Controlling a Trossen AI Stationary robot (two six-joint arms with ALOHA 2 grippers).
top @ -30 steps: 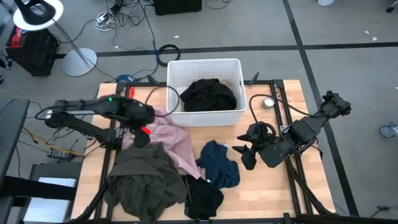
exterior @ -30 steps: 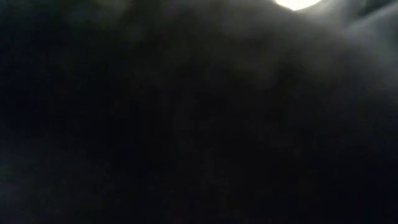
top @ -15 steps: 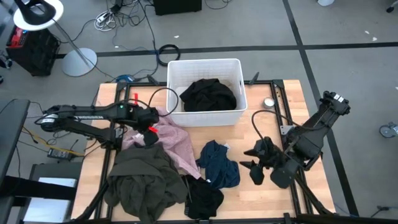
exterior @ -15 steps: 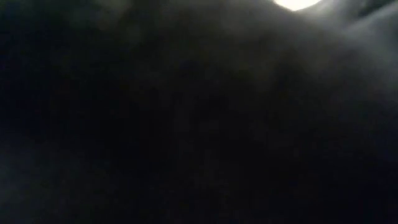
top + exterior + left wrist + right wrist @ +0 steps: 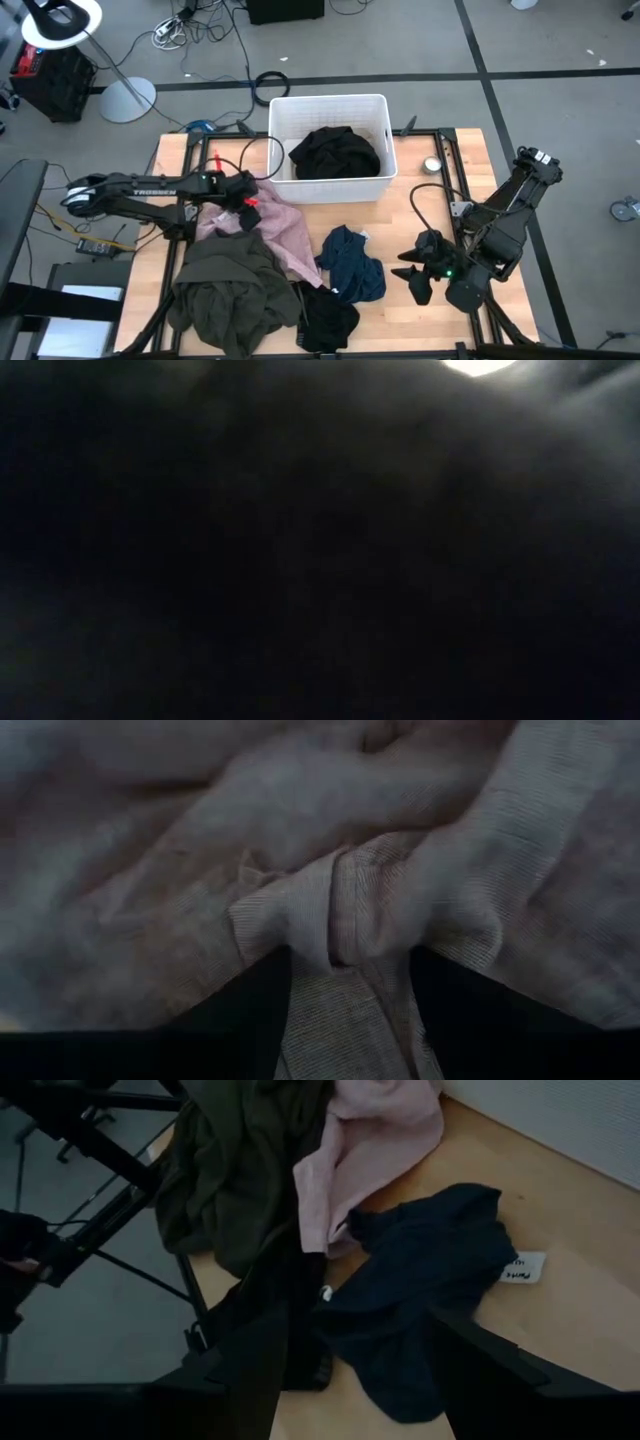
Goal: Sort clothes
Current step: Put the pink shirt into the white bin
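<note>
My left gripper (image 5: 245,200) stands open, down on the pink garment (image 5: 285,225) just left of the white bin (image 5: 330,100). A raised fold of pink cloth (image 5: 345,900) lies between its fingers. A black garment (image 5: 335,152) lies in the bin. On the table lie the olive-green garment (image 5: 225,290), the dark teal garment (image 5: 355,265) and another black one (image 5: 325,320). My right gripper (image 5: 412,277) hangs open above bare table, right of the teal garment (image 5: 430,1280), and touches nothing. My left gripper comes at the pink garment from above, slanting down, with one finger (image 5: 265,995) on each side of a raised fold (image 5: 350,935). The fold is not pinched. The fingertips sit at the cloth's surface; whether they press on it I cannot tell. The garment lies slack on the table.
A small round metal object (image 5: 432,165) sits right of the bin. A white label (image 5: 520,1268) lies by the teal garment. Bare wood shows at the table's right and near-right part. The low view is dark, blocked by something close to the lens.
My left gripper has come down onto the pink garment, drifting toward the bin, its fingers still open. My right gripper has moved toward the table's near and right edges, away from the teal garment, and has rolled somewhat. The clothes have stayed where they were.
</note>
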